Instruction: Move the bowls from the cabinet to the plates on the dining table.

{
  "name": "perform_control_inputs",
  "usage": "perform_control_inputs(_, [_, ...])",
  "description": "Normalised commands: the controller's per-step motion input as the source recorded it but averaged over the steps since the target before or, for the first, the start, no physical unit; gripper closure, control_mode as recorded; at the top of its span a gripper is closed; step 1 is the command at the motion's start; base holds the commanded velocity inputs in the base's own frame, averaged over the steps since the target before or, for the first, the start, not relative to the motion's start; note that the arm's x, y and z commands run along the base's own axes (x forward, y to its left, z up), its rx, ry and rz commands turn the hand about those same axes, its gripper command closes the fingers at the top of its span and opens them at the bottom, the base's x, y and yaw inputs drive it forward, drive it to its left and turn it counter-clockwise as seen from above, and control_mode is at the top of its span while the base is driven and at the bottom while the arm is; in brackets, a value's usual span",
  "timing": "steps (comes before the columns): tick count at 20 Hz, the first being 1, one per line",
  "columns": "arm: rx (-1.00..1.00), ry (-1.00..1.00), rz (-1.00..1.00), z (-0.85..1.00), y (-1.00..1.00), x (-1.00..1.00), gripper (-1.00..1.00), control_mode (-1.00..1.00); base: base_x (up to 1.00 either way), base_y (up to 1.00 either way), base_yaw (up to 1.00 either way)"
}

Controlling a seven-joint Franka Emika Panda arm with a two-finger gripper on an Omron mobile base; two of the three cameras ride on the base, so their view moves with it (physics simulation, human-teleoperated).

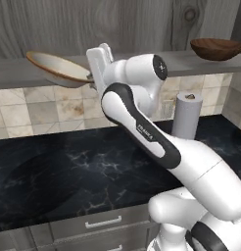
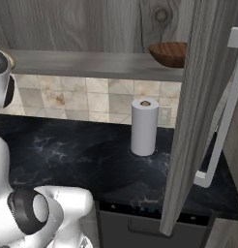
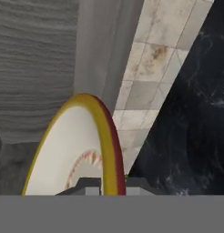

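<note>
The gripper (image 3: pixel 107 184) is seen closed on the rim of the cream bowl (image 1: pixel 59 68), with one finger (image 3: pixel 89 184) on the bowl's pale inner side and the other on the outer side, so that the orange-tan rim is pinched between them. The bowl is held tilted at the front edge of the cabinet shelf (image 1: pixel 24 73), partly out over the tiled backsplash (image 1: pixel 39 110); whether its underside touches the shelf cannot be told. Two bowls are counted: the cream one in the grip and one dark brown wooden bowl (image 1: pixel 217 48), which is set upright on the same shelf well to the right, near the open cabinet door (image 2: pixel 198 116) with its pale bar handle (image 2: pixel 222 116). One paper towel roll (image 2: pixel 144 127) is stood upright on the black marble-look counter (image 1: pixel 68 171) below the shelf. Two drawer fronts with pale handles (image 1: pixel 103 222) are seen under the counter edge. A small line of lettering is printed on the arm's dark forearm band, too small to be read with certainty.
</note>
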Motion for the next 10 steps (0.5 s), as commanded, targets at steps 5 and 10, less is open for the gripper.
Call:
perform_control_inputs(5, [0.16,0.22,0.00,0.48,-0.47,-0.93,1.00,-1.00,0.00,0.00,0.00])
perform_control_inputs(10, [-0.05,0.40,-0.01,0.12,-0.52,-0.51,1.00,-1.00,0.00,0.00,0.00])
